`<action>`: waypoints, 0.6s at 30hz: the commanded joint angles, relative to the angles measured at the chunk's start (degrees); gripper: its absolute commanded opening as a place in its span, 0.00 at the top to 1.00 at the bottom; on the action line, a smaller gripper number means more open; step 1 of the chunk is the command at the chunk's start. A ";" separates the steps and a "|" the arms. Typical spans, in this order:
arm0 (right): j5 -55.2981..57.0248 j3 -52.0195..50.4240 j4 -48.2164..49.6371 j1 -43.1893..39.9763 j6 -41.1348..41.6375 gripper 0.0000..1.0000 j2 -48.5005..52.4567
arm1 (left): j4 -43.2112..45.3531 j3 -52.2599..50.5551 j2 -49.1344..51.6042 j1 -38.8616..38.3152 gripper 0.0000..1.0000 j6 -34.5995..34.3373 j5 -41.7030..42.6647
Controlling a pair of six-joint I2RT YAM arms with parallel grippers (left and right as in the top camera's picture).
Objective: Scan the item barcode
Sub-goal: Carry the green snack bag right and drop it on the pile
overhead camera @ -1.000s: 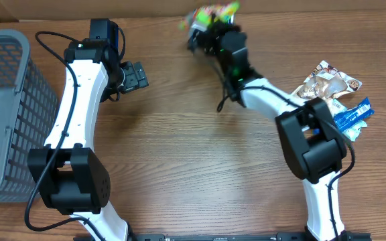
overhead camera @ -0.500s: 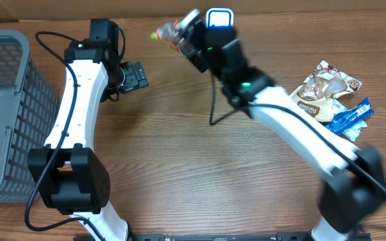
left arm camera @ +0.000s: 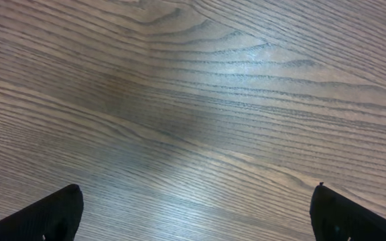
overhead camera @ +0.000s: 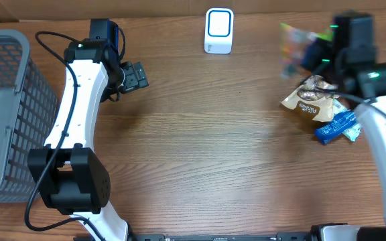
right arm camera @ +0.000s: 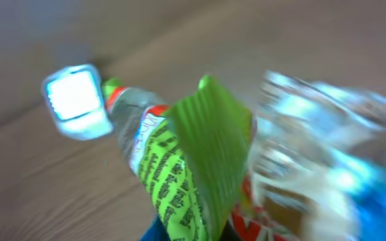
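Right end effector (overhead camera: pixel 305 52) clenched on green snack packet (overhead camera: pixel 289 45), held above snack pile (overhead camera: pixel 310 100), well apart from scanner (overhead camera: pixel 218 30); left end effector (overhead camera: pixel 138 75) released, idle over table (overhead camera: pixel 213 154); transport step, next probably releases packet over snack pile.

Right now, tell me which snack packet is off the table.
The green packet, in the right end effector; the tan packet and blue packet lie on the table.

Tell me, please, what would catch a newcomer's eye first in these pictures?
The bright green-and-red snack packet, blurred, held in the right end effector at the upper right of the overhead view, draws the eye first. Next comes the white scanner at top centre, then the grey mesh basket at the left edge.
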 commanded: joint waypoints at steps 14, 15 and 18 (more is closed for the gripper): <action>-0.63 -3.61 -5.40 -20.72 4.46 0.44 12.11 | 0.07 0.92 0.46 0.09 0.00 -0.79 -0.52; -0.63 -3.61 -5.60 -20.83 4.48 0.37 12.26 | 0.07 0.92 0.46 0.09 0.01 -0.79 -0.52; -0.81 -2.97 -5.84 -20.85 4.24 0.26 11.96 | 0.07 0.94 0.46 0.09 0.00 -0.79 -0.52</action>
